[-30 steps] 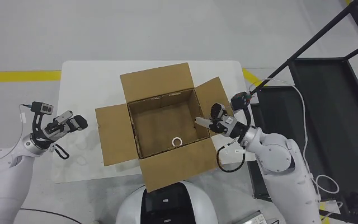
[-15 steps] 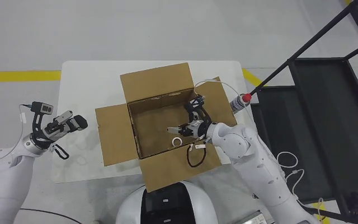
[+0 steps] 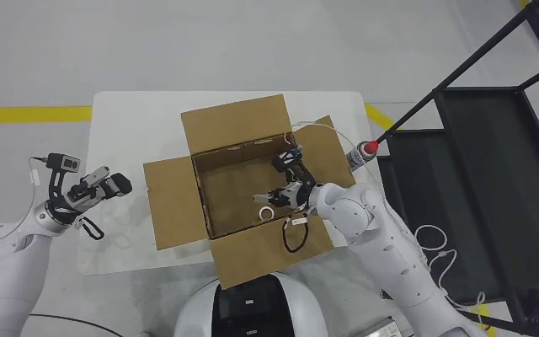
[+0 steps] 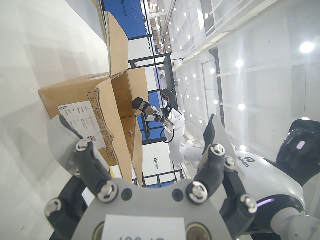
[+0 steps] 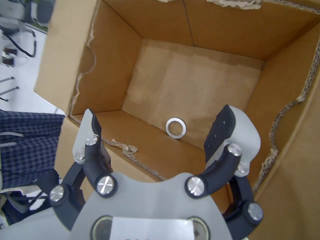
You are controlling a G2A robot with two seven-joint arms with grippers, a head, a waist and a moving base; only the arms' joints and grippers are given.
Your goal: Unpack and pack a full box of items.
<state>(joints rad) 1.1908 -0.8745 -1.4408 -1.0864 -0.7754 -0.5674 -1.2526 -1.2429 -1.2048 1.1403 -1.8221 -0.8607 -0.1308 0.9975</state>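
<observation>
The brown cardboard box stood upright and open, all four flaps folded outward, with ragged torn edges along its rim. On its bare floor lay one small white ring, seemingly flat, right against the wall nearest the robot and well apart from the other walls.

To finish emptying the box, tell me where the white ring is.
In the top view the white ring lies on the floor of the box, close to the wall nearest the robot, with the open right gripper above it.
</observation>
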